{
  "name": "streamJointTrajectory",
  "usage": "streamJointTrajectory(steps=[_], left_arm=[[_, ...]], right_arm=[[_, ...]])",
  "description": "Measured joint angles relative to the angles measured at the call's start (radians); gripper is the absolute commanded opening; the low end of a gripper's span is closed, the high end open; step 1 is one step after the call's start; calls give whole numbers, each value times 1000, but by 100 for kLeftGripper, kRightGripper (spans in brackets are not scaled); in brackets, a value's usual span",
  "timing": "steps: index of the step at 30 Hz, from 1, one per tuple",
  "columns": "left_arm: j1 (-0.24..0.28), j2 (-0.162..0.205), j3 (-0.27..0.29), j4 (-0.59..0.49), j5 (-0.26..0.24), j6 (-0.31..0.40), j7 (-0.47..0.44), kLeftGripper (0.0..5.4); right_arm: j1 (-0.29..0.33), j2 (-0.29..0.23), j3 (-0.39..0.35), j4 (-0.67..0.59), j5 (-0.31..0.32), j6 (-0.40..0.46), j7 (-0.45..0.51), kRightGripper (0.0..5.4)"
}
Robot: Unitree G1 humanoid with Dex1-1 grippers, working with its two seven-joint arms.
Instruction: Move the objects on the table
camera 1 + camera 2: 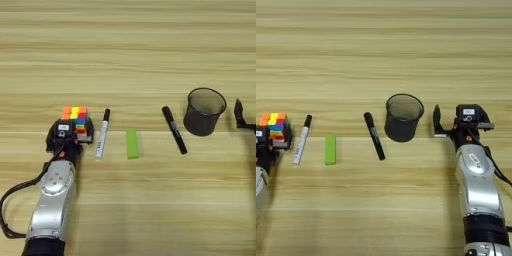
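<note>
multicolour puzzle cube (76,120) at the left end of the row on the table (130,50), touching or all but touching the front of the left gripper (75,134); lies straight ahead of that gripper, away from the robot. no long axis to speak of, so approach angle matters little. left arm plainly the nearer; right arm well apart on the far side. orange, yellow and red squares on top, blue and green on the near face, sitting flat. can't tell whether the left fingers are apart or closed round the cube, hidden behind the wrist housing.

just right of the cube, white marker with black cap (102,139), long axis running away from the robot, cap at the far end, slightly tilted. next right, small green bar (132,143), same lengthwise lie. further right, all-black marker (174,129), slanted, near end swung right. then black mesh cup (403,118), upright, empty as far as seen.

right gripper (452,120) just beside the cup on its right, not touching, fingers spread apart, holding nothing.
</note>
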Motion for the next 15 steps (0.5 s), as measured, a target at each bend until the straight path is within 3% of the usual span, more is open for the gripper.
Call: streamJointTrajectory(steps=[6, 10, 14, 15], left_arm=[[-1, 1, -3, -34, 26, -58, 15, 535], [-1, 1, -4, -69, 31, -109, 13, 538], [-1, -1, -5, -75, 34, -113, 14, 538], [-1, -2, -5, -76, 35, -114, 15, 538]], right_arm=[[4, 0, -1, -14, 0, 0, 0, 540], [16, 0, -4, -45, 1, 3, 0, 540], [64, 1, -5, -135, 2, 35, 2, 540], [101, 3, -2, -194, 2, 47, 7, 540]])
